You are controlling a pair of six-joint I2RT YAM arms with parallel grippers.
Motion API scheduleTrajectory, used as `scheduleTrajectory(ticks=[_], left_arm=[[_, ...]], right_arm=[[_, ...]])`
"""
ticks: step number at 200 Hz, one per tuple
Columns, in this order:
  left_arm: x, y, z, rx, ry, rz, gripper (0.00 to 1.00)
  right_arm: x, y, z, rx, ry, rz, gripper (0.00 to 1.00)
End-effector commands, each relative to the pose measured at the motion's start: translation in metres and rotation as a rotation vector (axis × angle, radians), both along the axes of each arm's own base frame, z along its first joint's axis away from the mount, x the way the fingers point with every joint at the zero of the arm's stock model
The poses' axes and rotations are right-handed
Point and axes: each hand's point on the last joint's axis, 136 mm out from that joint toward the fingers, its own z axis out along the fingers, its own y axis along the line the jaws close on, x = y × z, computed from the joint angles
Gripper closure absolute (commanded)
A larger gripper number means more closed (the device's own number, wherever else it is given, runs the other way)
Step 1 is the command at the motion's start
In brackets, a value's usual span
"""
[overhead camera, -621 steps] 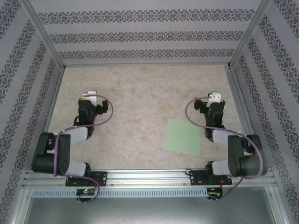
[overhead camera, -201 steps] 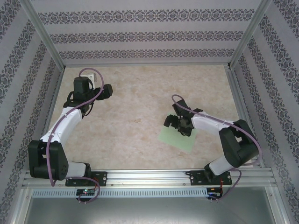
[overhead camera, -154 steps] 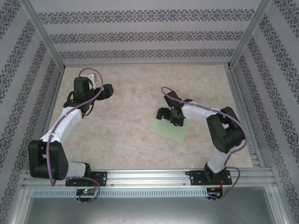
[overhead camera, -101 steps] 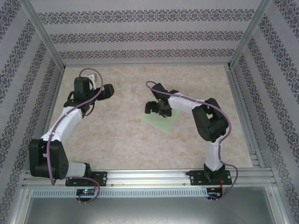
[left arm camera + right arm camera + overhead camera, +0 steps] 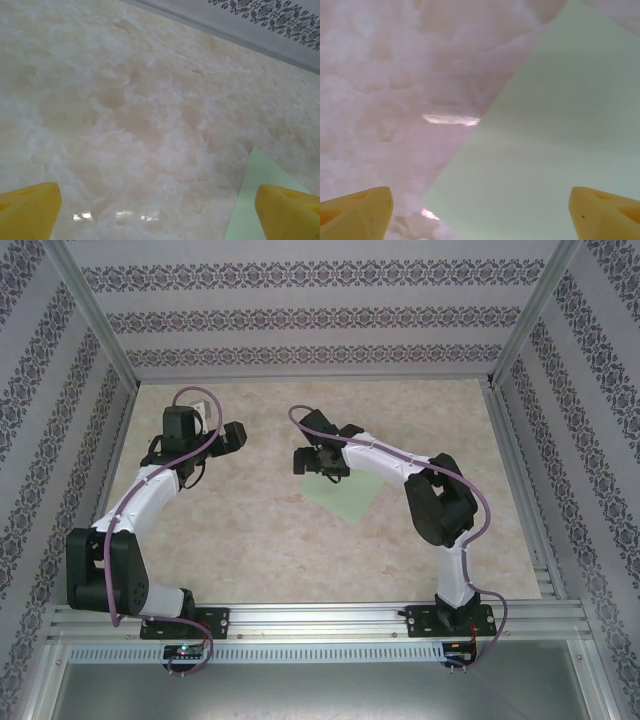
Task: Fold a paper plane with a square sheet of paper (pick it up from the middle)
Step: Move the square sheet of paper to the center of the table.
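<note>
the square sheet of paper (image 5: pixel 347 496) lies flat on the counter (image 5: pixel 250 540), near the middle and a little toward the right side. it is pale green, plain, and turned like a diamond to the counter edges. i see no fold on it.

the right arm is stretched far across the counter toward the left, and the right claw (image 5: pixel 316 461) is over the far left corner of the sheet, so this corner is hidden under it. in the right wrist view the sheet (image 5: pixel 555 130) covers the right and lower part, with one straight edge going diagonally from the top right to a corner at the lower left. the right claw (image 5: pixel 480 212) has its yellow fingertips (image 5: pixel 602 210) wide apart: one is over the paper, the other over bare counter just beside that corner. nothing is between them. i cannot tell if the tips touch the paper.

the left claw (image 5: pixel 229 435) is over the far left part of the counter, well apart from the sheet. in the left wrist view the left claw (image 5: pixel 157 212) is also spread wide and holds nothing. a corner of the sheet (image 5: pixel 252 197) shows at the lower right, beside one yellow finger (image 5: pixel 287 212).
</note>
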Motion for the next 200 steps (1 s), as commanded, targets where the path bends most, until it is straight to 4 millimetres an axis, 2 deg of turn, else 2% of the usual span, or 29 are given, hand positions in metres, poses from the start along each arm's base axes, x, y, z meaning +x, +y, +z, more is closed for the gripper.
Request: scheduleTrajectory(ticks=[1,44,87,108,130,142,153,167,185,200], left_arm=[[0.001,0.002,0.001,-0.016,0.018,0.014,0.0],[0.001,0.003,-0.002,-0.011,0.027,0.017,0.0],[0.0,0.004,-0.005,-0.006,0.04,0.019,0.0],[-0.001,0.002,-0.006,-0.007,0.05,0.004,0.0],[-0.002,-0.001,-0.005,-0.01,0.054,-0.014,0.0],[-0.003,-0.001,-0.004,-0.014,0.056,-0.015,0.0],[-0.003,-0.002,-0.003,-0.023,0.054,-0.012,0.0],[-0.002,-0.002,-0.003,-0.038,0.053,-0.004,0.0],[-0.001,-0.003,-0.004,-0.066,0.06,0.014,0.0],[-0.001,-0.004,-0.006,-0.081,0.073,0.017,0.0]], right_arm=[[-0.004,0.025,-0.01,0.067,0.047,0.034,0.16],[-0.016,0.048,-0.027,0.099,0.115,0.116,0.24],[-0.039,0.051,-0.046,0.065,0.187,0.207,0.24],[-0.065,0.035,-0.061,-0.004,0.253,0.292,0.23],[-0.1,-0.001,-0.071,-0.102,0.331,0.407,0.24],[-0.112,-0.018,-0.068,-0.139,0.352,0.457,0.26],[-0.109,-0.029,-0.056,-0.138,0.332,0.452,0.31],[-0.088,-0.032,-0.028,-0.097,0.243,0.371,0.28],[-0.057,-0.047,0.007,-0.074,0.104,0.159,0.21],[-0.047,-0.068,0.017,-0.105,0.042,-0.022,0.14]])
